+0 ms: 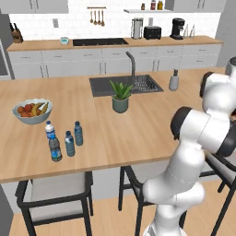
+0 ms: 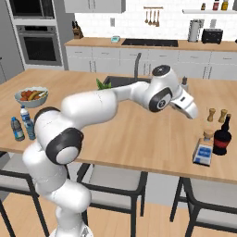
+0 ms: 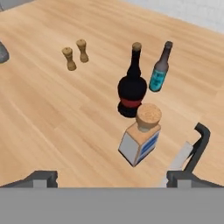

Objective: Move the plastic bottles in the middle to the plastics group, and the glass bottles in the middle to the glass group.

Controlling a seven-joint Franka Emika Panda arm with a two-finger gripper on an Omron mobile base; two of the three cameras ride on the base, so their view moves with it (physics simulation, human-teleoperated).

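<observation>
My gripper is open with nothing between its fingers. It hangs over the right end of the island counter, just short of the glass bottles. These stand close together: a dark round-bellied bottle, a slim bottle with a teal label and a square cork-stopped bottle, the nearest to me. In the right base view the gripper is up and left of the square bottle. At the counter's left end, the plastics group holds a dark-bodied plastic bottle, a lighter blue one, a white-labelled one and a blue-tinted one.
Two wooden shakers stand behind the glass bottles. A fruit bowl sits behind the plastic bottles. A potted plant and the sink are mid-counter. Chairs line the near edge.
</observation>
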